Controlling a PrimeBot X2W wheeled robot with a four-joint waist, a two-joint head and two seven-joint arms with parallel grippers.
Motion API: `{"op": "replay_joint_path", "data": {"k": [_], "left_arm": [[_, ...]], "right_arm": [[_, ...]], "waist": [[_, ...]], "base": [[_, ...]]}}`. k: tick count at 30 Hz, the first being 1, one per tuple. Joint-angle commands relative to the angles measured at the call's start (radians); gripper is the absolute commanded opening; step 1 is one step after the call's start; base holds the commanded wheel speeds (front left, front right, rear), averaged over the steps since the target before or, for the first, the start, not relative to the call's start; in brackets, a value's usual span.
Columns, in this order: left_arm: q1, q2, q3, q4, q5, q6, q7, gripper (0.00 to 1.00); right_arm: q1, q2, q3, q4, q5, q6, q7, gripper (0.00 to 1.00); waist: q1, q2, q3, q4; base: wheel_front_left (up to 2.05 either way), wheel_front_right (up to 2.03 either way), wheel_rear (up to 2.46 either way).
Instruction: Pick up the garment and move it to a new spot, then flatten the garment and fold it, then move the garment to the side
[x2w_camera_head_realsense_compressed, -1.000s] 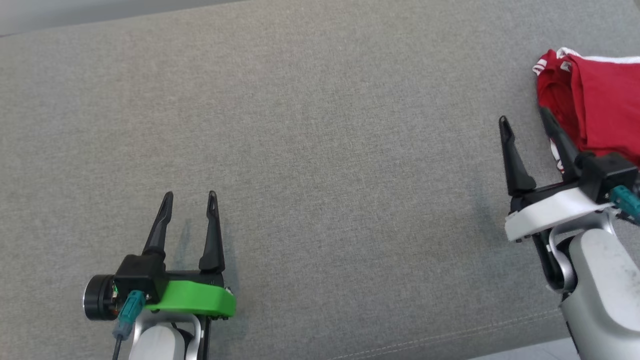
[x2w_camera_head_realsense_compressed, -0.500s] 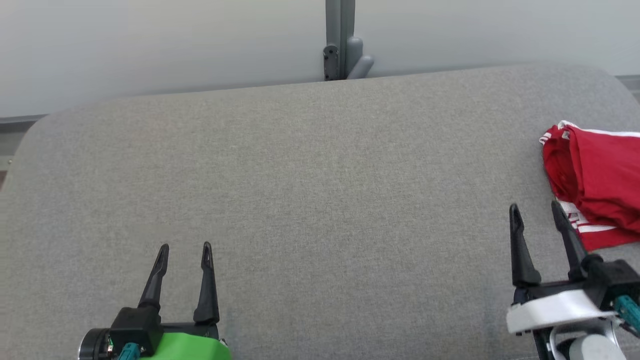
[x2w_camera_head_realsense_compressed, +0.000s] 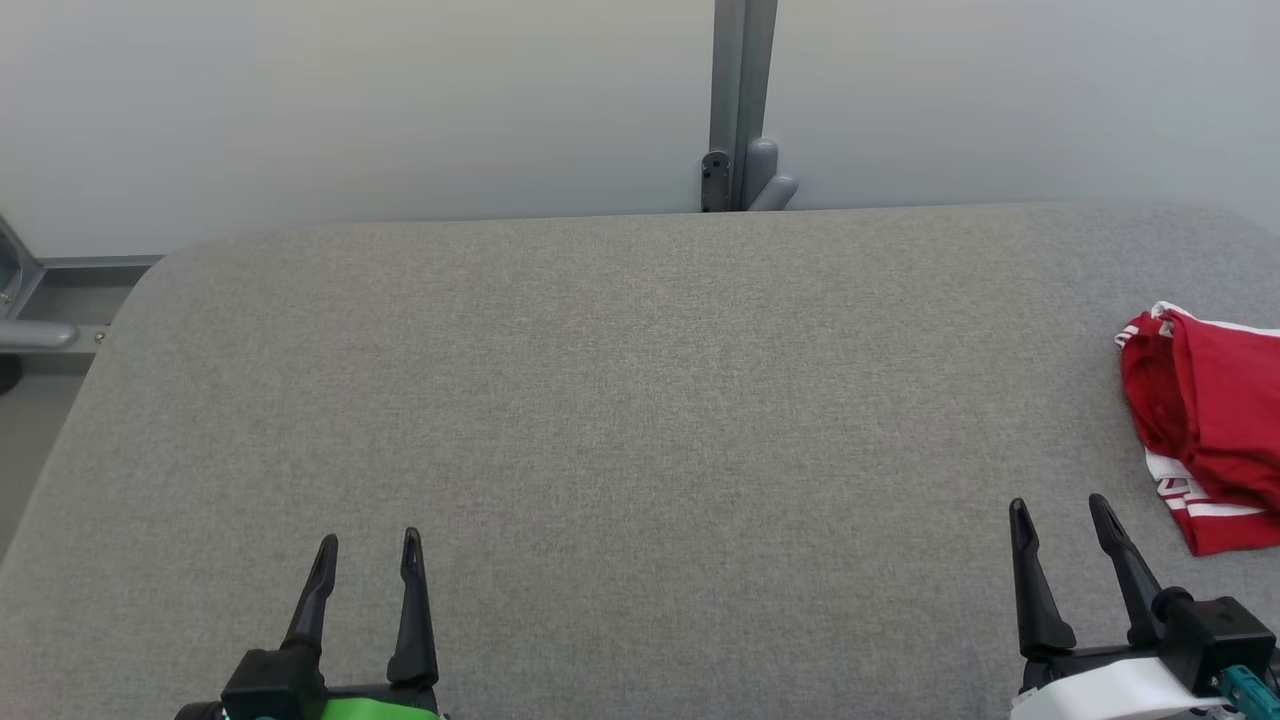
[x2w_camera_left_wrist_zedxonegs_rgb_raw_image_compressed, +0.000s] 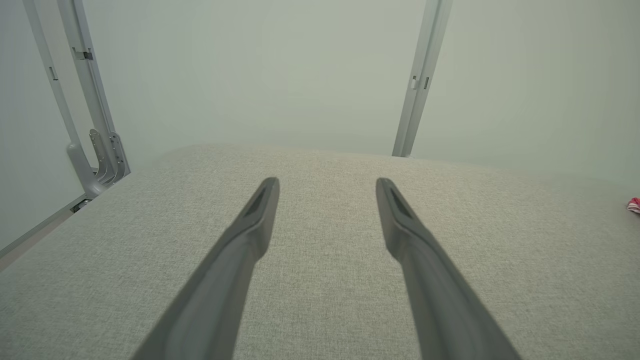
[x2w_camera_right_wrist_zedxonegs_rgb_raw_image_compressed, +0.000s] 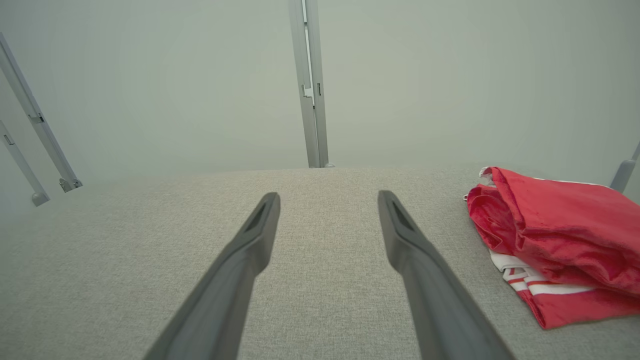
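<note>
Red garment (x2w_camera_head_realsense_compressed: 1215, 430) with white-striped trim lies in a folded bundle on the grey padded surface (x2w_camera_head_realsense_compressed: 640, 400), at 3 o'clock in the head view. Left gripper (x2w_camera_head_realsense_compressed: 369, 542) at 7 o'clock: fingers spread, empty. Right gripper (x2w_camera_head_realsense_compressed: 1058, 506) at 5 o'clock: fingers spread, empty, near the garment at its 2 o'clock, not touching.

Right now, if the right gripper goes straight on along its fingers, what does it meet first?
Nothing close: the right gripper points over bare cushion, with the garment off to its right. Beyond that, probably the wall post, though depth is unclear.
</note>
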Motion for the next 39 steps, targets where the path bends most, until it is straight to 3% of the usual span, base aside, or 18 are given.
{"op": "replay_joint_path", "data": {"k": [1,6,7,11,39], "left_arm": [[-0.002,0.0,0.001,0.003,-0.005,0.002,-0.003,1.0],[-0.008,0.0,0.007,0.011,0.005,0.008,-0.003,1.0],[-0.002,0.0,0.004,0.012,0.004,0.008,0.0,0.0],[0.007,0.0,0.0,0.039,-0.01,0.005,0.006,0.0],[-0.059,0.015,0.029,0.059,-0.526,-0.049,0.114,0.0]], "right_arm": [[0.015,-0.003,-0.003,-0.004,-0.002,-0.001,-0.001,1.0],[0.02,-0.001,-0.006,0.0,0.0,-0.001,-0.001,1.0],[0.012,0.001,-0.004,0.0,-0.001,0.0,0.0,0.0],[0.018,0.008,-0.001,0.028,0.014,0.0,0.002,0.0],[-0.006,-0.008,-0.044,0.025,0.557,0.0,0.124,0.0]], "waist": [[0.0,0.0,0.004,0.003],[0.0,0.0,0.005,0.009],[0.0,0.0,0.005,0.009],[0.0,0.0,0.005,0.009],[0.0,0.0,0.014,-0.009]], "base": [[0.0,0.0,0.0],[0.0,0.0,0.0],[0.0,0.0,0.0],[0.0,0.0,0.0],[0.0,0.0,0.0]]}}
